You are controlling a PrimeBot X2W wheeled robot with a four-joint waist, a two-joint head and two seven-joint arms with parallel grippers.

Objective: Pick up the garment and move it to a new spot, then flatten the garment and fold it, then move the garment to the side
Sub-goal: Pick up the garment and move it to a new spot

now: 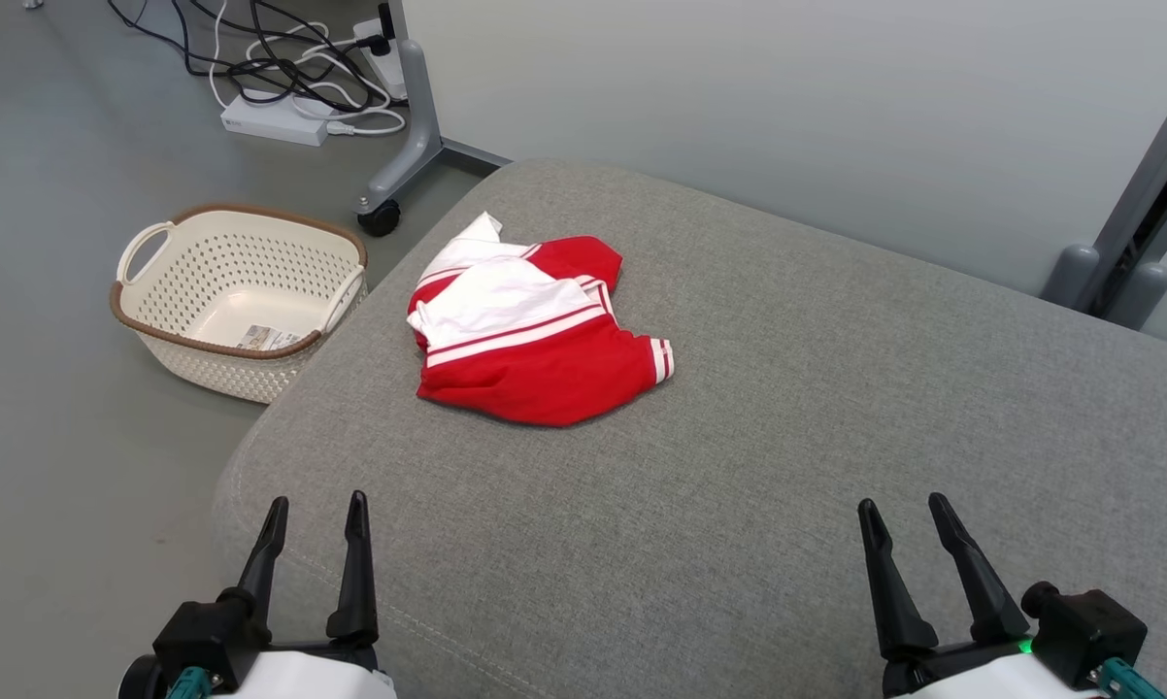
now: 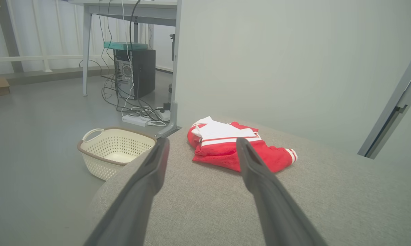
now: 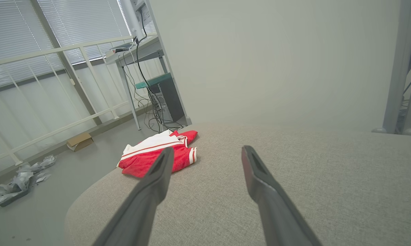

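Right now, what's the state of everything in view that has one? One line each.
garment: crumpled in a heap on the cushion, not held, not flattened or folded
left gripper: open, empty, apart from the garment
right gripper: open, empty, apart from the garment
basket: upright beside the cushion, no clothes inside
power strip: cables plugged in

Crumpled red-and-white striped garment (image 1: 535, 330) lies on grey fabric cushion (image 1: 787, 456), toward its far-left part. Cream perforated plastic basket (image 1: 205, 364) on floor, just left of cushion. Near edge: left claw (image 1: 316, 500) and right claw (image 1: 902, 502), both spread, empty, well apart from garment.
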